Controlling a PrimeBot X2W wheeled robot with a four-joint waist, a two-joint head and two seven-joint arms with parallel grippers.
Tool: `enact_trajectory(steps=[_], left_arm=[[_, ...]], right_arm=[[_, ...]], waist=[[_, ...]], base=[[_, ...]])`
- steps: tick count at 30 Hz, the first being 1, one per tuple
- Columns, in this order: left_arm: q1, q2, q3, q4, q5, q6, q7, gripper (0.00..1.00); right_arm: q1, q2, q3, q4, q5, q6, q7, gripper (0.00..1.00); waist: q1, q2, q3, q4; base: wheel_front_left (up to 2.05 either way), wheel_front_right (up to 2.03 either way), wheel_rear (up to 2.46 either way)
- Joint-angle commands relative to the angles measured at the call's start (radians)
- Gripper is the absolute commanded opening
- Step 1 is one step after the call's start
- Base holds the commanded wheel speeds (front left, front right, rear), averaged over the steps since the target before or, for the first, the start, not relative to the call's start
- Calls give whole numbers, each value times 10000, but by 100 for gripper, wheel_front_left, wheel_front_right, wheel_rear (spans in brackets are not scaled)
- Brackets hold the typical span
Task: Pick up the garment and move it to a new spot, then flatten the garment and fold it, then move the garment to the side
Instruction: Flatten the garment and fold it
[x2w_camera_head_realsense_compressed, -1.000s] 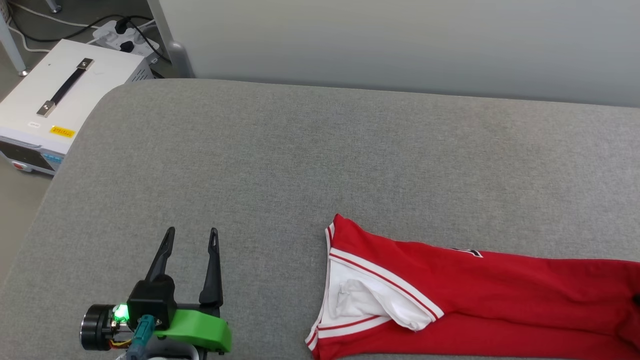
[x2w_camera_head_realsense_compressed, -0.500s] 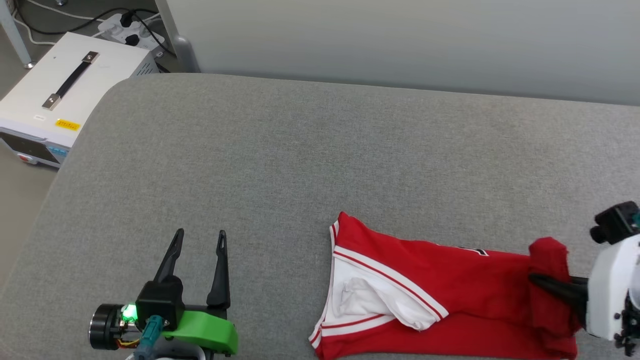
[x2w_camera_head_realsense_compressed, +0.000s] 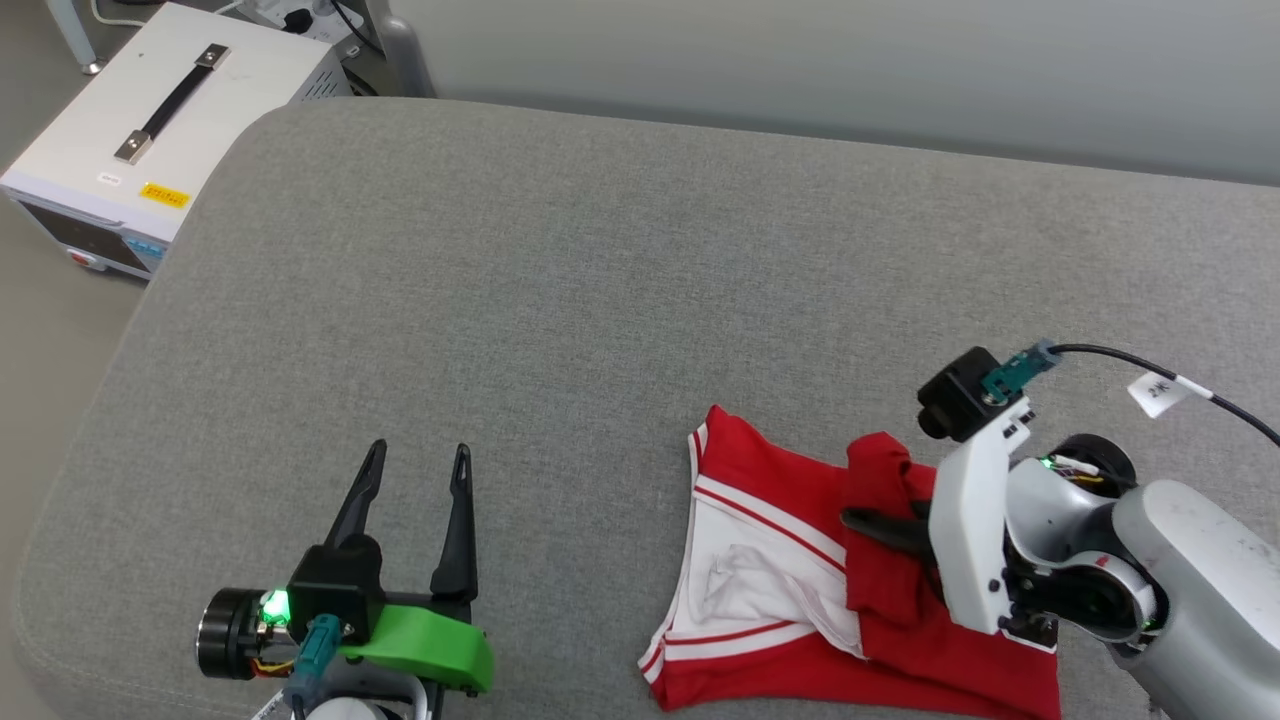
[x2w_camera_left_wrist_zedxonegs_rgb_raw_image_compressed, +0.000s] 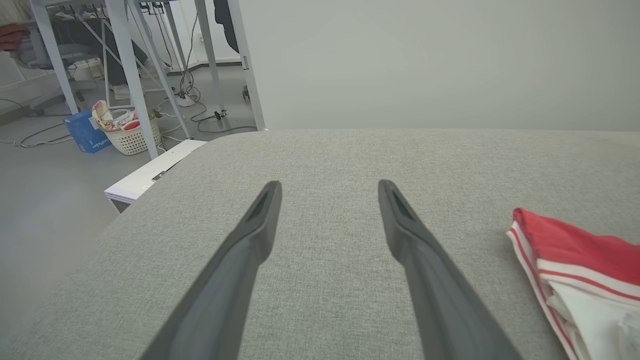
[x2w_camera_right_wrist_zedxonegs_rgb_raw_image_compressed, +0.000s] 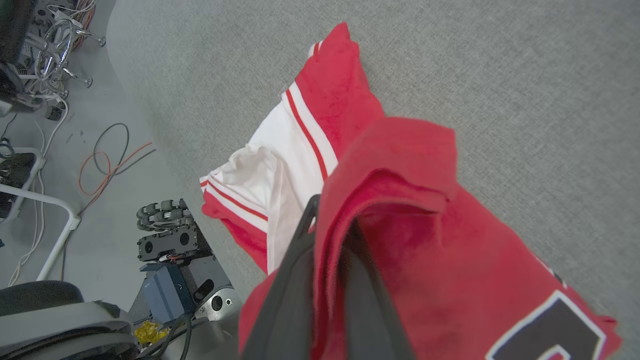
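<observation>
Off the table's (x2w_camera_head_realsense_compressed: 560, 300) far left corner sits a white box (x2w_camera_head_realsense_compressed: 160, 110). It lies differently in the head view than a second ago, which is the camera turning, not the box moving. Over the table's near left corner the left claw (x2w_camera_head_realsense_compressed: 420, 450) hovers wide open and empty, as before. Its wrist view shows bare grey cloth between the fingers.

At the table's near edge, right of centre, lies the garment (x2w_camera_head_realsense_compressed: 745, 470). A second ago it was a long red strip running off the picture. Now its right end has been carried leftward over the white sleeve by the right claw (x2w_camera_head_realsense_compressed: 858, 520), which is clamped shut on that red fabric. This looks like a fold underway, not yet laid down.

The right wrist view shows red cloth pinched between the fingers and a corner of the black, white-outlined print, which the head view hides.
</observation>
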Motion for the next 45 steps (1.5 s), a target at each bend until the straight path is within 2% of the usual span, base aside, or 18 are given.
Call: enact_trajectory(steps=[1, 7, 12, 15, 16, 17, 18, 26, 30, 33, 39, 45], left_arm=[[-249, -84, 27, 17, 133, -50, -59, 100], [-500, -210, -51, 90, 185, -105, -59, 100], [-567, -277, -30, 152, 193, -82, -59, 100], [-532, -303, 25, 173, 201, -64, -59, 100], [-509, -307, 46, 178, 207, -58, -59, 100], [-471, -312, 74, 192, 215, -56, -59, 100], [-435, -313, 101, 209, 226, -51, -59, 100], [-145, -277, 321, 234, 327, -39, -59, 100], [-5, -240, 400, 182, 357, -63, -59, 100], [73, -230, 428, 148, 384, -77, -59, 100], [214, -211, 532, 59, 391, -67, -59, 100], [326, -202, 613, -54, 373, -79, -59, 100]], right_arm=[[-411, 212, 237, 222, -209, -7, -110, 0], [-1246, 969, 1349, 1501, -556, -7, -385, 0], [-1237, 1166, 2210, 2497, -514, -7, -597, 0], [-1227, 1207, 2494, 2877, -469, -7, -1150, 0], [-1235, 1223, 2497, 2910, -446, -7, -1416, 16], [-1236, 1224, 2470, 2927, -425, -7, -1774, 47], [-1247, 1196, 2459, 2902, -466, -7, -2072, 100], [-804, 609, 1709, 1901, -979, -7, -4756, 100], [-550, 391, 566, 1692, -1985, -7, -6353, 100], [-161, 455, -541, 1798, -2874, -7, -7349, 100], [966, 1079, -3127, 1965, -4874, -7, -8968, 100], [2220, 2080, -5303, 1579, -6529, -7, -9566, 100]], waist=[[0, 0, 185, 97], [0, 0, 458, 310], [0, 0, 539, 433], [0, 0, 507, 424], [0, 0, 476, 407], [0, 0, 411, 382], [0, 0, 345, 356], [0, 0, -241, -153], [0, 0, -459, -515], [0, 0, -587, -755], [0, 0, -780, -1135], [0, 0, -851, -1321]], base=[[0, 0, 0], [0, 0, 0], [0, 0, 0], [0, 0, 0], [0, 0, 0], [0, 0, 0], [0, 0, 0], [0, 0, 0], [0, 0, 0], [0, 0, 0], [0, 0, 0], [0, 0, 0]])
